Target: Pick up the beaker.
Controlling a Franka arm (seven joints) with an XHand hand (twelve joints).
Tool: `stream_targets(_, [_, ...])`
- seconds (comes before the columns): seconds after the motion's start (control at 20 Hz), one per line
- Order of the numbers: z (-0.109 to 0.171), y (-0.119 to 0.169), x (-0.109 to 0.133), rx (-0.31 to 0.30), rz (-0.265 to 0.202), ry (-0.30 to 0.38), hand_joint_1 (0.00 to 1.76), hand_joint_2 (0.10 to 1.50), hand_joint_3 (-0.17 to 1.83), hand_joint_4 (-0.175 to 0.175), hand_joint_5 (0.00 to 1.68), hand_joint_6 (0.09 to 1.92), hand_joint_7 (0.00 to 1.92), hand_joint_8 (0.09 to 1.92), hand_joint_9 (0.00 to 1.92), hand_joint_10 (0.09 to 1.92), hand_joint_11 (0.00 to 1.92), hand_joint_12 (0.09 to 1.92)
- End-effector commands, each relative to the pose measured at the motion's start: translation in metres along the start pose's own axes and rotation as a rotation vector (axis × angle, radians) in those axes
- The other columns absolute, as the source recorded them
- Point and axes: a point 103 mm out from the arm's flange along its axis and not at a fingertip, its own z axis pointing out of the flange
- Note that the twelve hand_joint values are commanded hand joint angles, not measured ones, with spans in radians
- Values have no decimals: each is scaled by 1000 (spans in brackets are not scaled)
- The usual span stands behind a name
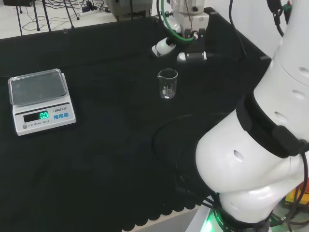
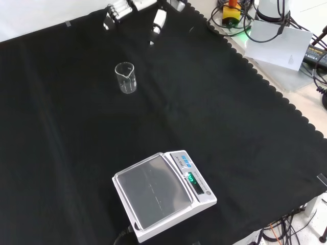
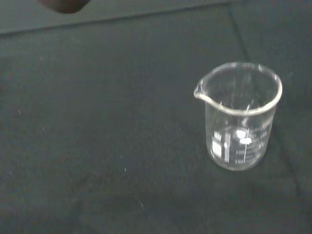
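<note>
A small clear glass beaker stands upright on the black cloth, spout to the left in the head view, and looks empty. It is also in the front view and close up in the wrist view. The hand hovers just beyond and above the beaker in the head view, a clear gap between them. Its fingers look relaxed and spread, holding nothing. In the front view the hand comes in at the top edge, above the beaker.
An electronic scale with a lit green display sits at the left of the head view, and near the bottom of the front view. The arm's white links are at the head view's right. Cables lie beyond the cloth edge.
</note>
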Motion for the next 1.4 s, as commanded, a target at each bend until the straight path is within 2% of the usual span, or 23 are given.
stream_targets(0.05, [46,14,-11,58,7,37,698,878,-98,43,0,87,0,230,0,608,0,680])
stream_targets(0.75, [96,40,-6,126,-4,51,697,879,-93,44,0,87,0,206,0,591,0,660])
stream_targets(1.4, [111,65,-38,136,44,61,698,881,-90,47,0,87,0,212,0,580,0,652])
